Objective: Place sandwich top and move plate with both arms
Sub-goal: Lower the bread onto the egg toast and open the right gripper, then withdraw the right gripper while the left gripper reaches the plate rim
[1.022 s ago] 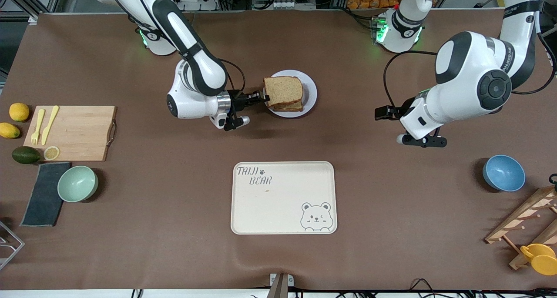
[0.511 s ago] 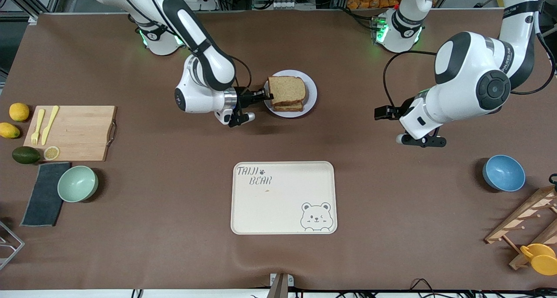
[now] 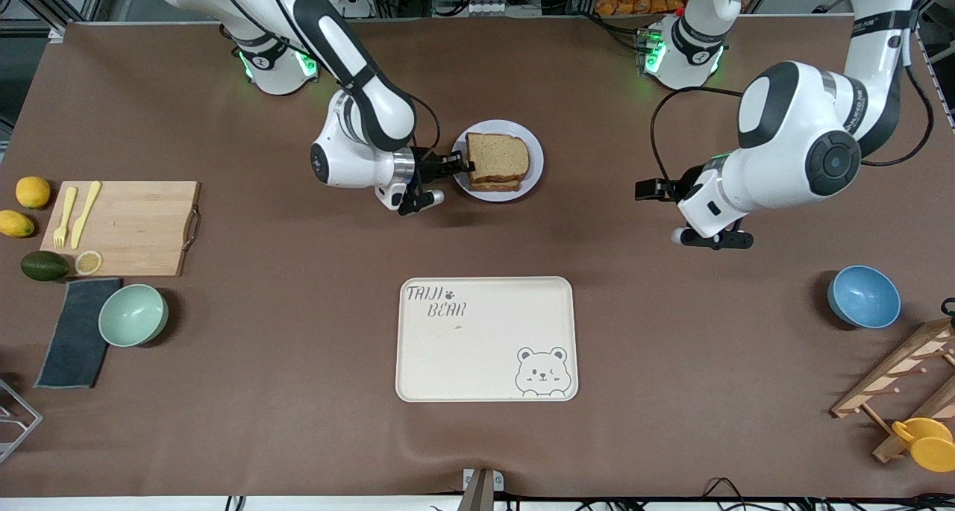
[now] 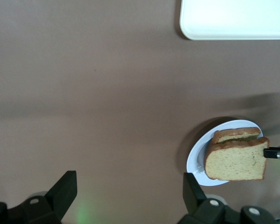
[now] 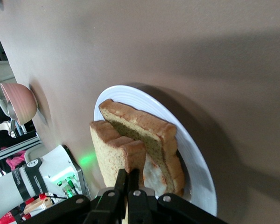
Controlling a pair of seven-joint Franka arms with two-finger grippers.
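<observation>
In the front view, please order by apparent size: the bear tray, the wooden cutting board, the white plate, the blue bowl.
1. bear tray
2. wooden cutting board
3. white plate
4. blue bowl, only slightly smaller than the plate

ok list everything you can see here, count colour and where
sandwich top: 1, brown, held over the plate's stack
plate: 1, white, between the two arms' bases, holds the lower slice
lower slice: 1, brown, on the plate
tray: 1, cream with bear print, nearer the camera than the plate
cutting board: 1, wooden, right arm's end, with yellow fork and knife on it
green bowl: 1, pale green, beside the dark cloth
blue bowl: 1, blue, left arm's end
wooden rack: 1, left arm's end
right gripper: shut on the sandwich top's edge
left gripper: open, moving over bare table
</observation>
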